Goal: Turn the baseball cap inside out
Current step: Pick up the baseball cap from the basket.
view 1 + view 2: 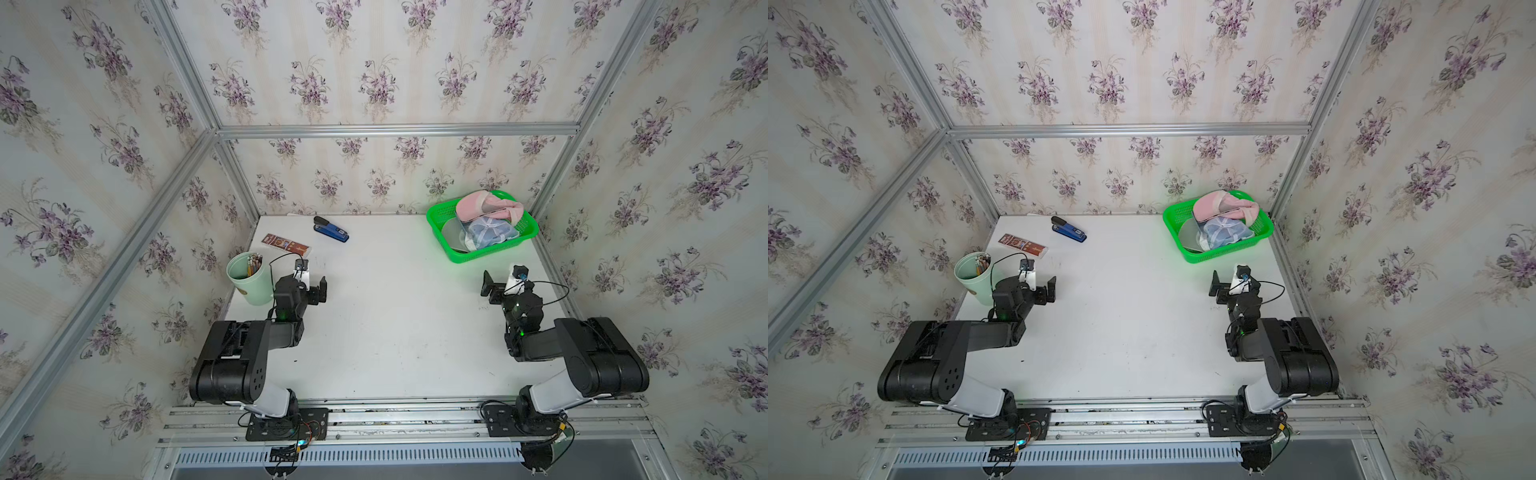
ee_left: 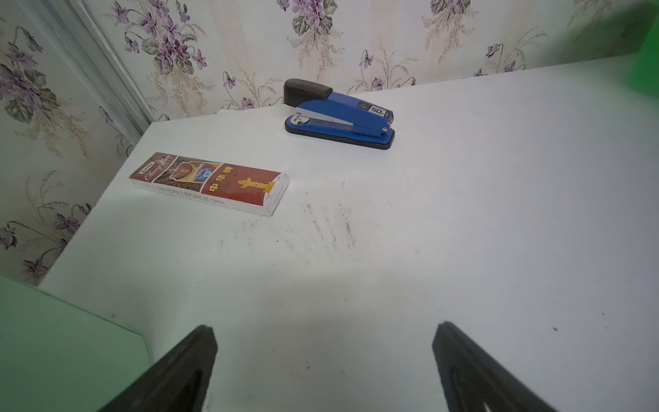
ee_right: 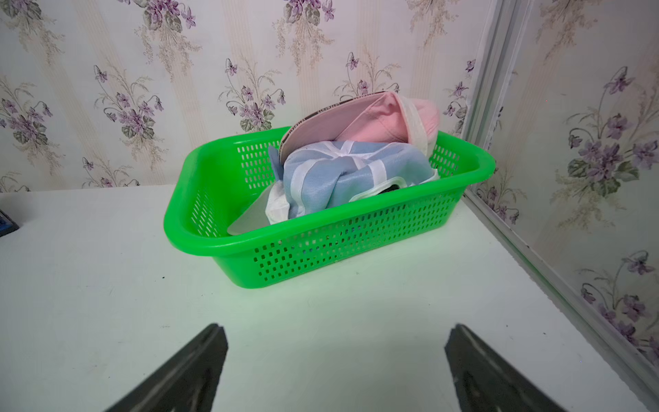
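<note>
While the left arm (image 1: 245, 349) and right arm (image 1: 590, 353) sit folded toward the near edge of the counter (image 1: 395, 332), neither holds anything. The left jaws stand wide over bare surface, and the right jaws stand equally wide, facing the green basket (image 3: 338, 249). The basket sits at the far right corner. Inside it, a pink cap (image 3: 385, 121) lies toward the far wall, brim raised. A blue cap (image 3: 342, 174), white seam tape showing, lies just in front, touching it. Near the far left corner are a blue stapler (image 2: 338, 114) and a red pencil box (image 2: 210, 182). A green cup (image 1: 249, 282) of pencils stands at the left edge, beside the left arm.
</note>
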